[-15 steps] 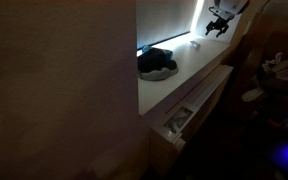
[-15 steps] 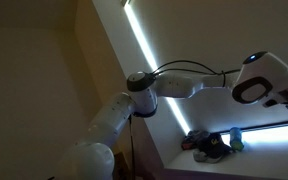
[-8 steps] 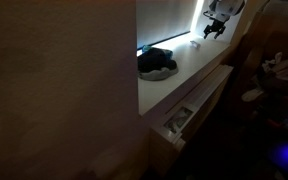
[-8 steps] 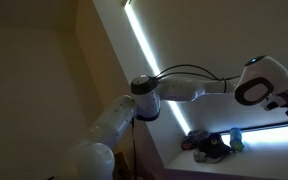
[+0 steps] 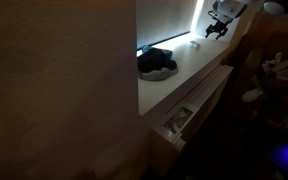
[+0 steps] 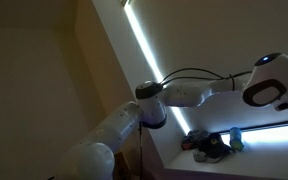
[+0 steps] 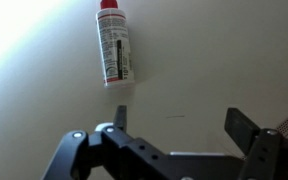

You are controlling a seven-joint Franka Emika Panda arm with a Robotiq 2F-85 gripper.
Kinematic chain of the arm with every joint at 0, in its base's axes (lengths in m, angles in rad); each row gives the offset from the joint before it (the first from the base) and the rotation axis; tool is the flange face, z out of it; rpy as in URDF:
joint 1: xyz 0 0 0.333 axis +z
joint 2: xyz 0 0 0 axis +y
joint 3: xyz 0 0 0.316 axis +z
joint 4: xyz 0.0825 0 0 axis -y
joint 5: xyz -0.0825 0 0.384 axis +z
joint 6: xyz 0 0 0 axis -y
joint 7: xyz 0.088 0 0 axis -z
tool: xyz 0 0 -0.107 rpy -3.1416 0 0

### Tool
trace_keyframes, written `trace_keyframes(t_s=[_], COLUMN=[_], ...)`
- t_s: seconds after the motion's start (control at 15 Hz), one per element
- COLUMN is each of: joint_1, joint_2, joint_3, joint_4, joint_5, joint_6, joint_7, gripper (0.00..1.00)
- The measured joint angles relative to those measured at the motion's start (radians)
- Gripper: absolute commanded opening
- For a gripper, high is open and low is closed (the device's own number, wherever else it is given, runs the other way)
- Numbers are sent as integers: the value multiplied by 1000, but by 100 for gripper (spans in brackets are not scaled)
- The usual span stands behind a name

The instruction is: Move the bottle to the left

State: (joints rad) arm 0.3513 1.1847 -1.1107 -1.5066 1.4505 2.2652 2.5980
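The bottle (image 7: 115, 48) lies on its side on the pale surface in the wrist view; it is whitish with a printed label and a red cap pointing up-frame. My gripper (image 7: 179, 125) is open and empty, its two dark fingers below the bottle in the picture and apart from it. In an exterior view the bottle is a small light speck (image 5: 194, 43) on the lit white ledge (image 5: 184, 75), with the gripper (image 5: 217, 30) hovering just above and beside it.
A dark rounded black-and-grey heap (image 5: 156, 63) lies on the ledge, also seen in an exterior view (image 6: 209, 148) beside a small teal object (image 6: 235, 137). A bright light strip (image 6: 144, 40) runs along the wall. The room is very dark.
The arm's elbow has shifted a little to the right and down in an exterior view. The gripper stays above the far end of the ledge, still open.
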Motion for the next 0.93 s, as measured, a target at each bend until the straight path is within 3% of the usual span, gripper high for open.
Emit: trace_keyframes(t_s=[0.27,0.53,0.6,0.93], joint_1=[9,-57,-67,-43], joint_2=[0,-122,-143,-122], joint_3=[1,139,143,22], joint_4=[0,-50,-59,-12], joint_5=[-1,-124,-133,-128], joint_6=[1,103,86,-123], joint_7=[1,10,8,2], gripper=[100,100,100,100])
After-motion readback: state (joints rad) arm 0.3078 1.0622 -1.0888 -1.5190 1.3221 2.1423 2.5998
